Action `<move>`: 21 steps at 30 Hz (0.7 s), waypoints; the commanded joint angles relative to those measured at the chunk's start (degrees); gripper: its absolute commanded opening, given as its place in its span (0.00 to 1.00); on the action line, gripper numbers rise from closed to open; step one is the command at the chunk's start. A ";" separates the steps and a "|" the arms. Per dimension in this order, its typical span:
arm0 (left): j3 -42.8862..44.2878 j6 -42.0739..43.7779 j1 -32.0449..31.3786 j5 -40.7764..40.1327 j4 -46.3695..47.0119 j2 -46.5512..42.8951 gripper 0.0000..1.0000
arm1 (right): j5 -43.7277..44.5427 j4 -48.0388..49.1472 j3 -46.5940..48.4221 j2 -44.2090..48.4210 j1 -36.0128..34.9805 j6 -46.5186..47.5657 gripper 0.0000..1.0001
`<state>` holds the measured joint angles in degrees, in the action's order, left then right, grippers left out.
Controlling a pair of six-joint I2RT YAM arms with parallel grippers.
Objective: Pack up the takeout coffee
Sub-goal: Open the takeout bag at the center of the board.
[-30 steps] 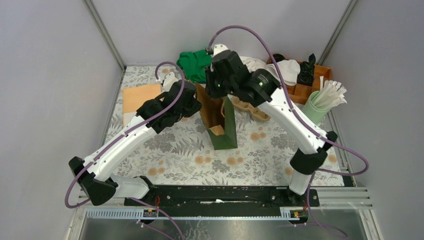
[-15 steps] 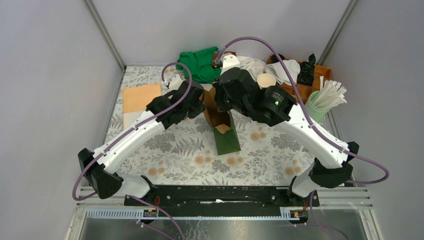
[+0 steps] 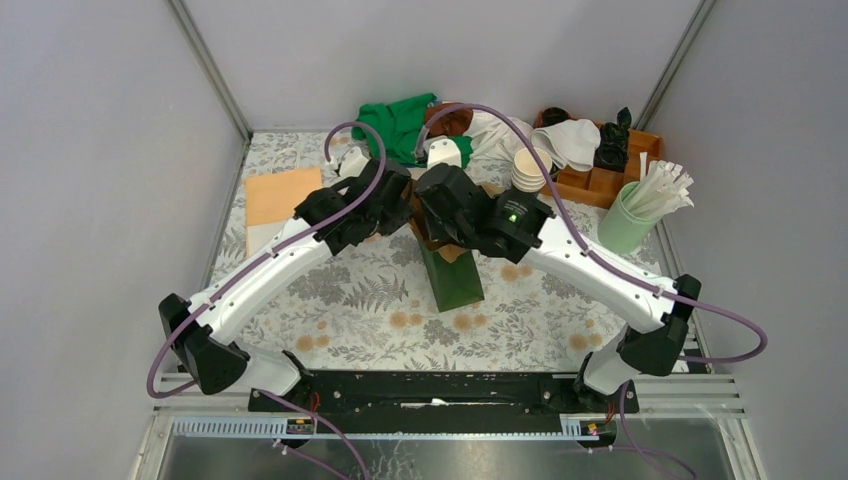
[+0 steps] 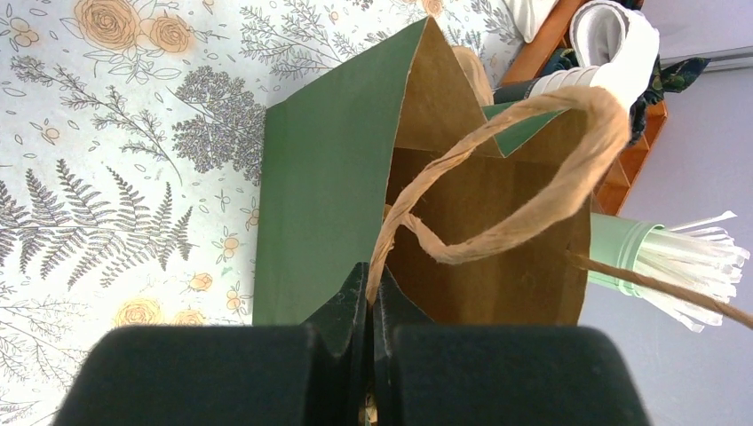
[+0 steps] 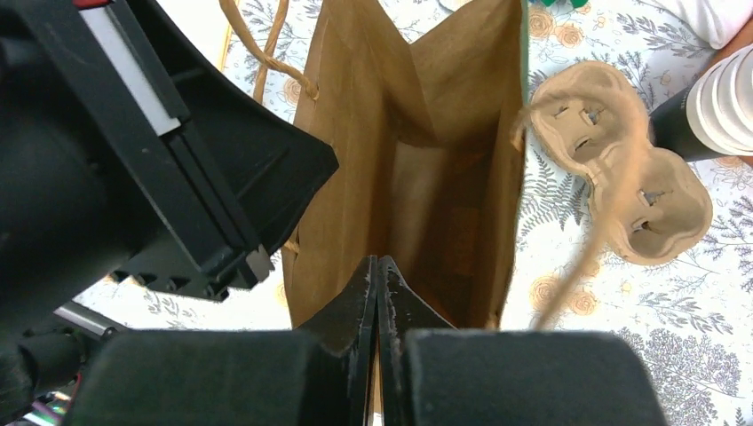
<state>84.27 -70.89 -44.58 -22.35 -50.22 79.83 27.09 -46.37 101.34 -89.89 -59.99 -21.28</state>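
Floral tablecloth (image 3: pixel 330 290) fills the top view, where a green paper bag (image 3: pixel 458 282) stands open beneath both wrists; the takeout coffee shows nowhere, only a stack of lidless cups (image 3: pixel 530 168) beyond the jaws. From the left wrist, the left gripper (image 4: pixel 368 288) is clamped on the bag's near rim, its twisted handle (image 4: pixel 524 226) looping away ahead. From the right wrist, the right gripper (image 5: pixel 377 266) hangs with jaws pressed together over the bag's mouth, a pulp carrier (image 5: pixel 675 213) to their right. What shows of the brown interior looks empty, so packing seems barely begun: cup yet to fetch
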 commanded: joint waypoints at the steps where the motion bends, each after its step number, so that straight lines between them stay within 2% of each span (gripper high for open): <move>1: 3.00 -0.76 -0.32 -0.93 0.04 0.12 0.00 | 3.49 4.12 -1.50 -1.59 -0.48 1.10 0.00; 5: 2.85 -0.35 -0.29 -0.96 -0.30 -0.28 0.00 | -2.21 5.90 -4.00 -2.20 -0.08 4.52 0.00; 11: 1.84 -0.30 -0.33 -1.49 -0.52 -1.70 0.00 | -10.99 5.25 -7.02 -2.08 4.59 1.93 0.00; 17: 1.10 1.10 -0.31 -1.80 -0.54 -2.66 0.00 | -12.54 3.32 -9.34 -2.15 7.21 2.02 0.00; 21: 2.23 2.96 -0.33 -0.79 -1.32 -2.06 0.00 | -12.89 -0.80 -7.32 -3.98 7.80 3.97 0.00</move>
<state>84.53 -69.95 -44.71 -23.00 -51.48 79.44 16.05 -43.70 92.25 -92.53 -52.77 -19.11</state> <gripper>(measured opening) 0.016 0.011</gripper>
